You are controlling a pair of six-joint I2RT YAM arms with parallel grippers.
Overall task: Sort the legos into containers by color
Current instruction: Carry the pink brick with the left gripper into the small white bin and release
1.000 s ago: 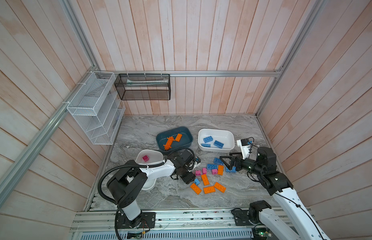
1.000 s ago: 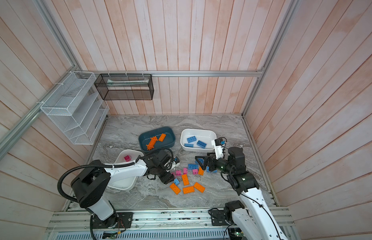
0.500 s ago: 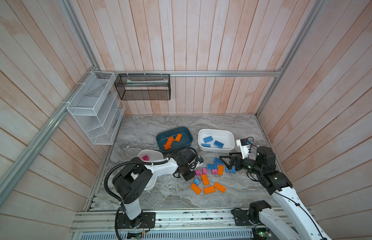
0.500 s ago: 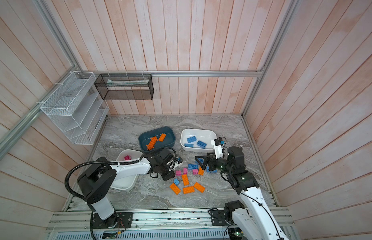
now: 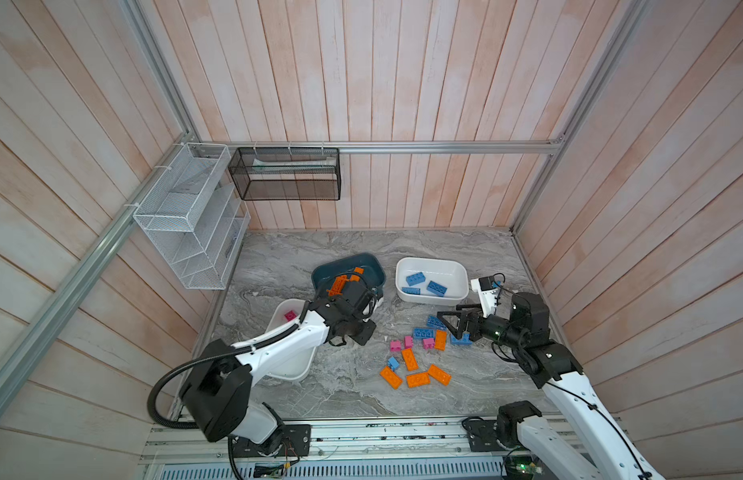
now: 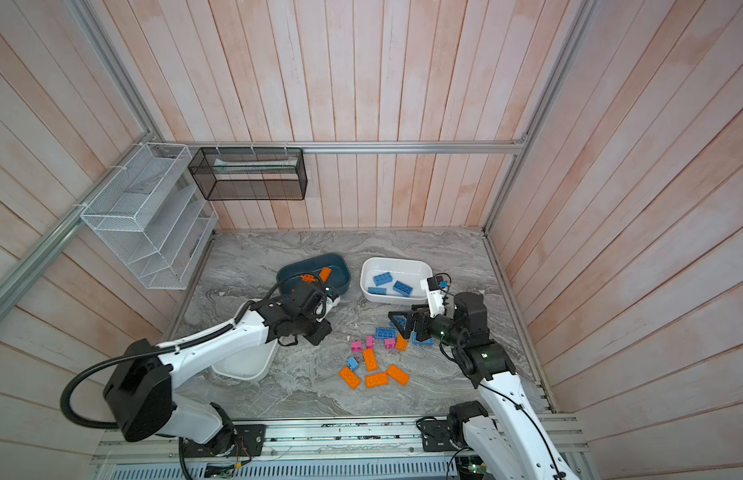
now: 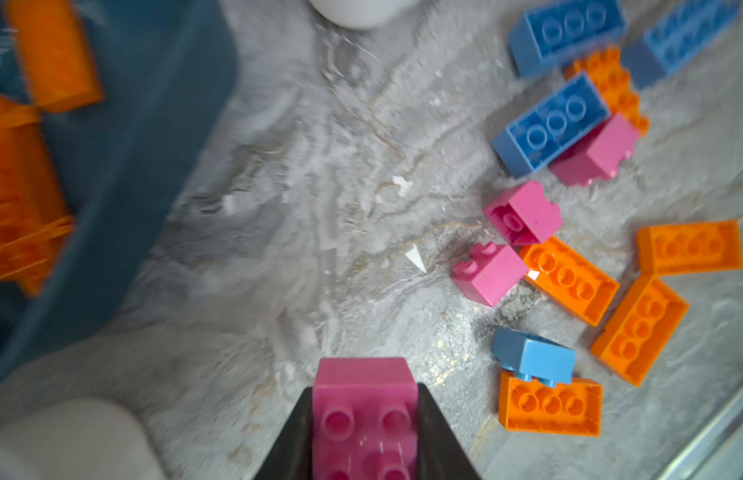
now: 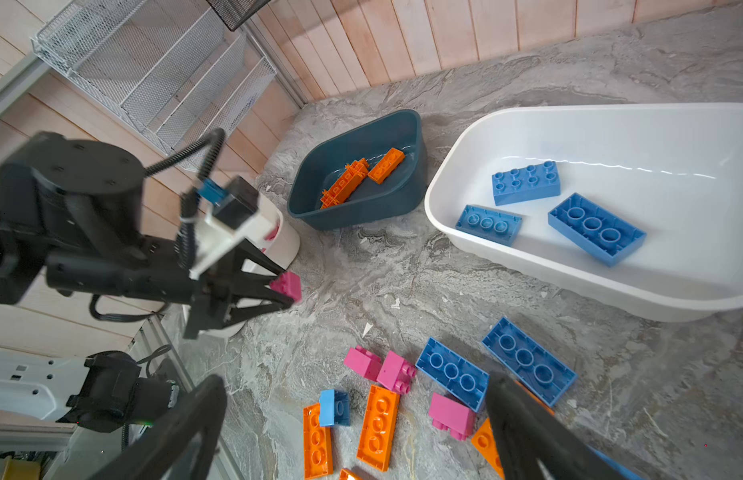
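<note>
Three plank walls (image 5: 403, 83) box in the marble top (image 5: 361, 241), with a metal rail (image 5: 382, 434) along the near edge. The widest bare stretch lies at the back, behind the tubs, and a smaller one sits between the left gripper and the pile. A white rack (image 5: 187, 220) hangs on the left wall and a black basket (image 5: 284, 174) beside it on the back wall, both well above the top. The left arm (image 5: 274, 345) reaches across the near white tub (image 5: 295, 372) and covers much of it; one pink lego (image 5: 290, 316) lies at its far end. Beyond that arm's wrist stands the teal tub (image 5: 374, 270), holding a long spiky orange piece (image 8: 345, 183) and an orange brick (image 8: 386, 165). Just to its right, the far white tub (image 5: 459, 272) holds three blue bricks (image 8: 525, 182). The right arm (image 5: 569, 386) comes in from the near right corner. The right gripper (image 5: 446, 325) hovers over the pile's right edge, jaws wide apart with nothing between them. The left gripper (image 8: 289, 293) is clamped on a pink brick (image 7: 363, 399), near the corner of the near white tub. Between the arms lies the pile (image 5: 409, 359) of orange, blue and pink bricks, several of them touching. One small blue piece (image 5: 393, 363) rests against an orange one.
</note>
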